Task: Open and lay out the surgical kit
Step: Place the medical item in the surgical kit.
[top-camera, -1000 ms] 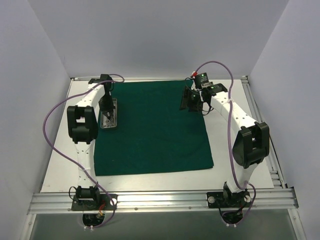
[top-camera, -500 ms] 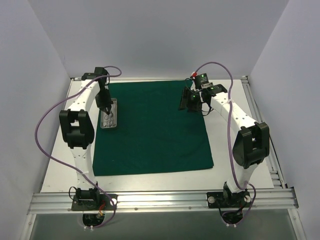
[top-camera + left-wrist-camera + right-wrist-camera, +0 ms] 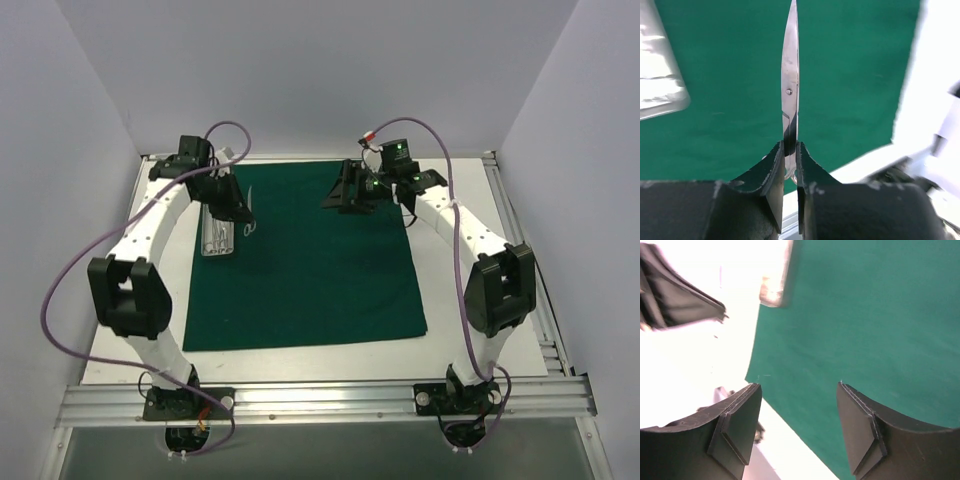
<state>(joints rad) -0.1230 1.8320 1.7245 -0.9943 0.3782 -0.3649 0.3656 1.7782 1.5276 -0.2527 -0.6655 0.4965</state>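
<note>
The surgical kit's dark green cloth (image 3: 305,260) lies spread flat as a large square. Its small silver tray (image 3: 218,238) sits on the cloth's left edge. My left gripper (image 3: 237,207) hovers just right of the tray, shut on a thin steel ring-handled instrument (image 3: 250,212). In the left wrist view the blades (image 3: 790,75) point away over the cloth (image 3: 855,75), the rings sit behind the left gripper (image 3: 789,147), and the tray (image 3: 660,80) lies at the left. My right gripper (image 3: 340,193) stands open and empty over the cloth's far edge. In its wrist view the right gripper (image 3: 800,387) has only cloth (image 3: 870,315) and white table between its fingers.
The white table board (image 3: 480,300) surrounds the cloth, with white walls on three sides. An aluminium rail (image 3: 320,400) runs along the near edge. Purple cables (image 3: 60,290) loop beside both arms. The tray's corner (image 3: 776,287) appears blurred in the right wrist view.
My left gripper has risen from the tray with the steel instrument and swung right over the cloth. The right gripper has moved left along the far edge and opened wider.
</note>
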